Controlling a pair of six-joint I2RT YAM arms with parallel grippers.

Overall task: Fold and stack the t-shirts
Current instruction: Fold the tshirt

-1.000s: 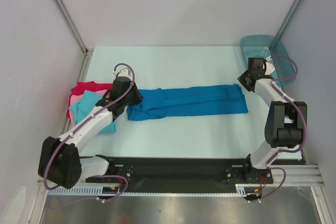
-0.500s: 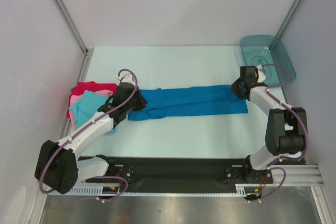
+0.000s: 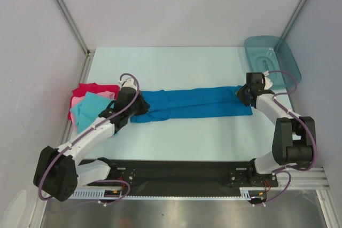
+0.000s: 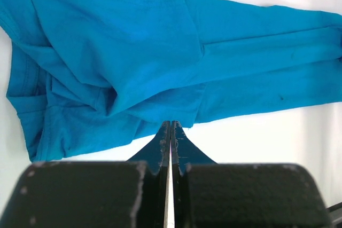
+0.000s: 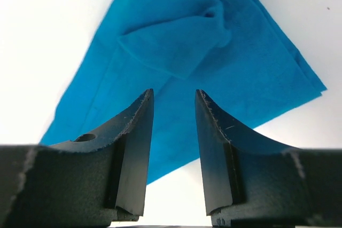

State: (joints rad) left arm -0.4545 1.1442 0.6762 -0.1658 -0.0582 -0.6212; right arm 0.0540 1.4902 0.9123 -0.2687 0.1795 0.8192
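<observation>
- The blue shirt (image 3: 192,104) lies in a long narrow strip across the middle of the tabletop (image 3: 176,62), already folded lengthwise. Its bunched end is by the left arm and its squarer end by the right.
- The red shirt (image 3: 88,87), pink shirt (image 3: 76,101) and turquoise shirt (image 3: 92,106) sit piled at the left edge, just beside the strip's left end. The tray (image 3: 272,52) is in the far right corner, close to the cloth's right end.
- Your left claw (image 4: 170,126) is pressed together, its tips well above the shirt. No cloth is caught between them.
- Your right claw (image 5: 173,97) is spread and hangs over the right end, nothing between the fingers.
- Expect the shirt to handle as light, limp cloth. It will likely sag, drag and unfold if you lift it by one layer only.
- A sound hold would be both corners of one end, pinching through every layer at the folded edge so the strip turns over as one piece.
- The left end is rumpled, with loose flaps, so a shallow pinch there may well take the top layer alone.
- Against a second ago, the right arm has swung away from the tray and come down to the shirt's right end.
- The left arm has reached a little further and lower at the left end, while the shirt itself lies much as it did.
</observation>
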